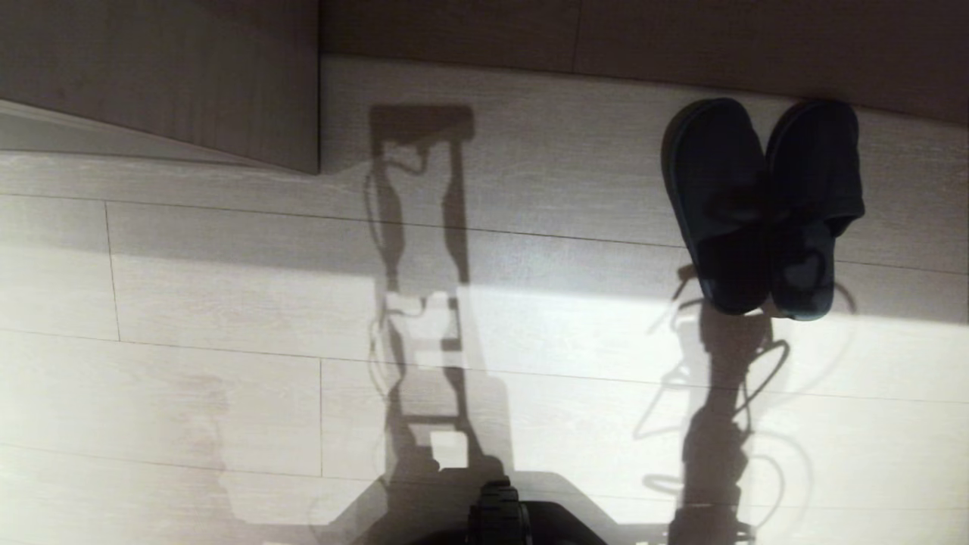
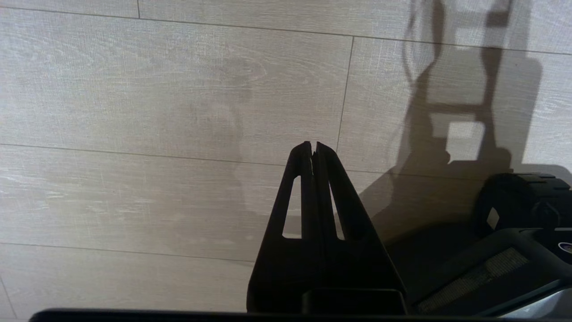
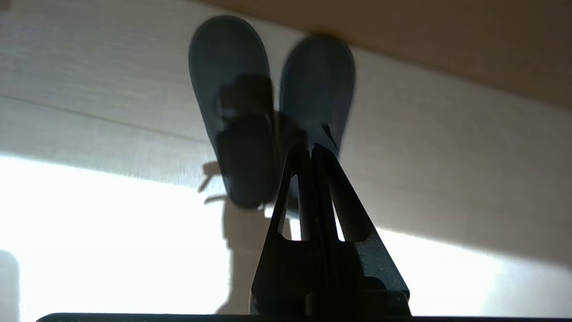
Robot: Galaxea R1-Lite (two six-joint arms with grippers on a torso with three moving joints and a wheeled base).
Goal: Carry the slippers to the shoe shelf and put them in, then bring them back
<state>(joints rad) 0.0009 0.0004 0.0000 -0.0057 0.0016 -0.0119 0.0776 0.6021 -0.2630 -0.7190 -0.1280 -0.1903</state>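
slippers (image 1: pixel 761 208): 2 dark slides, side by side and touching, flat on the floor (image 1: pixel 227 318) at far right, toes toward a beige panel (image 1: pixel 757 45) along the far edge; the tidy pairing suits lifting both together.
shoe shelf: cannot tell; a beige board (image 1: pixel 189 76) at far left may be part of it.
right end effector (image 3: pixel 313 150): fingers pressed together, holding nothing, aimed at the gap between the pair, apart from them.
left end effector (image 2: pixel 313 147): shut tight, empty, over bare floor; parked.
stage: judged early, pickup not yet made.
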